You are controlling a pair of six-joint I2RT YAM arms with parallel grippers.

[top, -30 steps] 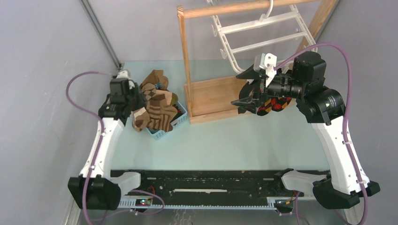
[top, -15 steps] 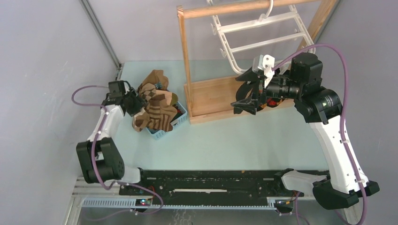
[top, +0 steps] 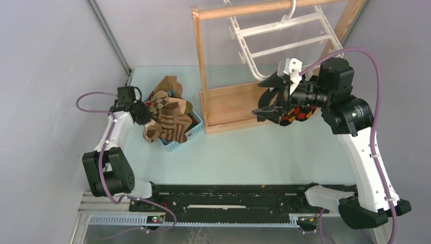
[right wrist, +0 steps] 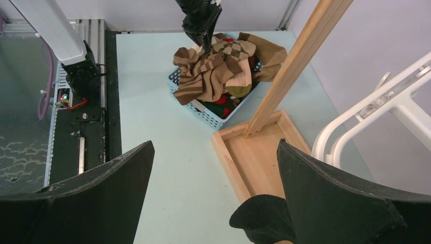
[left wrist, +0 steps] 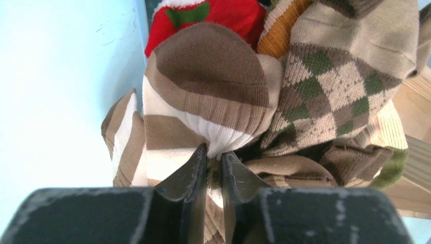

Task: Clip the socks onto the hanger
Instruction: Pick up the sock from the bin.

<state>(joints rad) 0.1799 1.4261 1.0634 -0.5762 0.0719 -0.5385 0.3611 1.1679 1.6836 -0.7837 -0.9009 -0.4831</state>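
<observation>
- Left gripper: jaws nearly closed, pinching striped sock atop socks heaped in blue basket.
- Right gripper: jaws wide apart, above argyle sock.
- Hanger: hooked on wooden rail.

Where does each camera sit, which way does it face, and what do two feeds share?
Top external: high behind the robot, looking down on the table; left gripper and right gripper show.
Left wrist: faces the socks close up; its fingers pinch the striped sock.
Right wrist: looks back across the table; its open fingers frame the view.
Shared: top and right wrist both show the basket.
</observation>
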